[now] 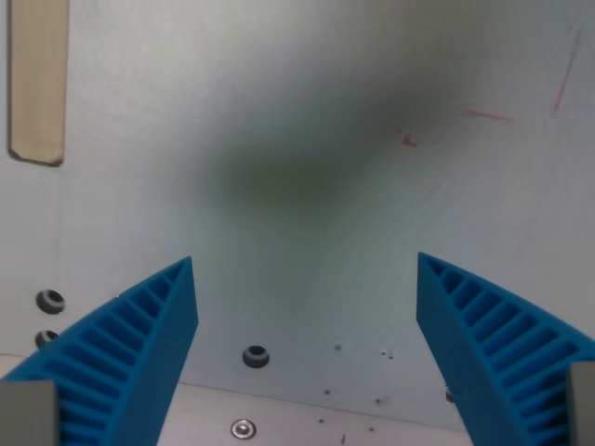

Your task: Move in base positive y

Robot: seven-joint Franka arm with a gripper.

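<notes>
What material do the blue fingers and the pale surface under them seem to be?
Pincer fingers: likely matte blue plastic or rubber, judging by the moulded ribs. Surface: probably painted metal plate, smooth, pale grey, with screw holes and red scratch marks.

the gripper points down at the surface below, its two blue ribbed fingers spread wide apart with nothing between them. one finger rises from the wrist view's lower left, the other from its lower right, both tips leaning slightly inward toward the middle.
</notes>
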